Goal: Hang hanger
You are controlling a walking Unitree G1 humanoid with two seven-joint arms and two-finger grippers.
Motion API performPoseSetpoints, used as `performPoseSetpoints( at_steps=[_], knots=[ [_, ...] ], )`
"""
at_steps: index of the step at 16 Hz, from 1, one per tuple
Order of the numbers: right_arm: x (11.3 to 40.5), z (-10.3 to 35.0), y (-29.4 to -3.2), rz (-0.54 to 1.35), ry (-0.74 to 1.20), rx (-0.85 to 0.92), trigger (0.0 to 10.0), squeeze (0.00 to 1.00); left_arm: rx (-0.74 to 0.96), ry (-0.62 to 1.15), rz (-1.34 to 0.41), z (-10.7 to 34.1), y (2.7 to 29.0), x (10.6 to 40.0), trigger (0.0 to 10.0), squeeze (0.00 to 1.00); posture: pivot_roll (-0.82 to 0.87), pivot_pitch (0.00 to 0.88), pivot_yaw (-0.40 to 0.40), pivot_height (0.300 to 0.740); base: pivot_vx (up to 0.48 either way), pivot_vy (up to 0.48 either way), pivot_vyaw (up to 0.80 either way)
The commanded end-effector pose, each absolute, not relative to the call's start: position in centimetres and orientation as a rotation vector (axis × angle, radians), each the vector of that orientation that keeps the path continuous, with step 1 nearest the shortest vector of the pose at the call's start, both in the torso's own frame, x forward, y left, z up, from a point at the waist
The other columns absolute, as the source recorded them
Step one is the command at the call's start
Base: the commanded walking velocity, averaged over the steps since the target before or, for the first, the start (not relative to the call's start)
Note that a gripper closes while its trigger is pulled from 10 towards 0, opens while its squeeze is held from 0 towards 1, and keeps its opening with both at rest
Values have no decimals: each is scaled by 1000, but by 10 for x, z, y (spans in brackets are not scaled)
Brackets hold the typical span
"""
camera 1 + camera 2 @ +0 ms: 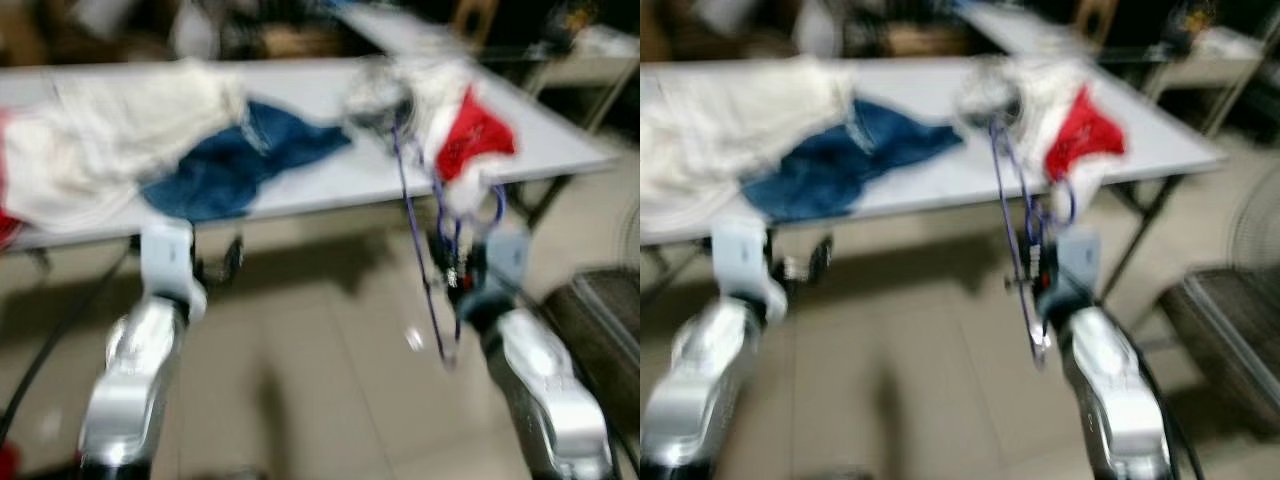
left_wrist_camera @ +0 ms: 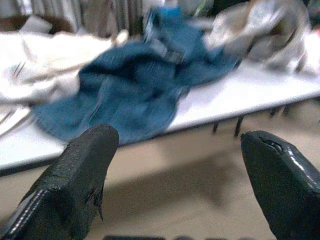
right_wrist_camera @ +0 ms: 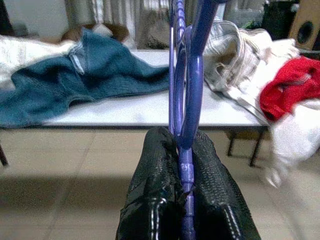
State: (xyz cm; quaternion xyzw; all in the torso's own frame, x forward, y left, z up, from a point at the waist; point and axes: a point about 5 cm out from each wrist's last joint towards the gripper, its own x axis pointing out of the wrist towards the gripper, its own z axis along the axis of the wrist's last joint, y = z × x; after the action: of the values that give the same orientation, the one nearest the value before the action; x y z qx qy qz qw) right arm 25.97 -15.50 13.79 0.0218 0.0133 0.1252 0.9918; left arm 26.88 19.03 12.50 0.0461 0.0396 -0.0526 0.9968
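Hanger (image 3: 186,100) stood upright, clamped in the right tool (image 3: 186,200), facing the worktop (image 1: 330,180); the left tool (image 2: 180,180) was spread apart.

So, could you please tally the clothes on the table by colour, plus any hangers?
Blue denim garment: 1
Red garments: 2
White or cream clothing piles: 2, too blurred to split further
Purple hanger, clamped in the right gripper: 1
Total: 6
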Motion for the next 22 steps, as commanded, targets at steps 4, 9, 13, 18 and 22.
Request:
performPoseSetpoints(
  at_steps=[4,9,13,18,22],
  knots=[
    [263,138,-154,281,24,41,10000,0,101,49,-93,133,195,272,10000,1000,-101,0,-55,740,270,0,0],
    [266,142,-158,313,6,1,10000,0,107,36,-95,134,189,280,10000,992,-96,0,-54,740,277,0,0],
    [270,144,-150,334,-2,18,10000,0,95,26,-72,136,196,279,10000,992,-103,0,-72,740,310,0,600],
    [267,140,-157,329,11,11,10000,0,86,33,-79,133,193,283,10000,988,-107,0,-57,740,320,0,0],
    [267,137,-156,327,19,10,10000,0,103,26,-87,136,196,286,10000,996,-112,0,-68,740,325,0,0]
  ],
)
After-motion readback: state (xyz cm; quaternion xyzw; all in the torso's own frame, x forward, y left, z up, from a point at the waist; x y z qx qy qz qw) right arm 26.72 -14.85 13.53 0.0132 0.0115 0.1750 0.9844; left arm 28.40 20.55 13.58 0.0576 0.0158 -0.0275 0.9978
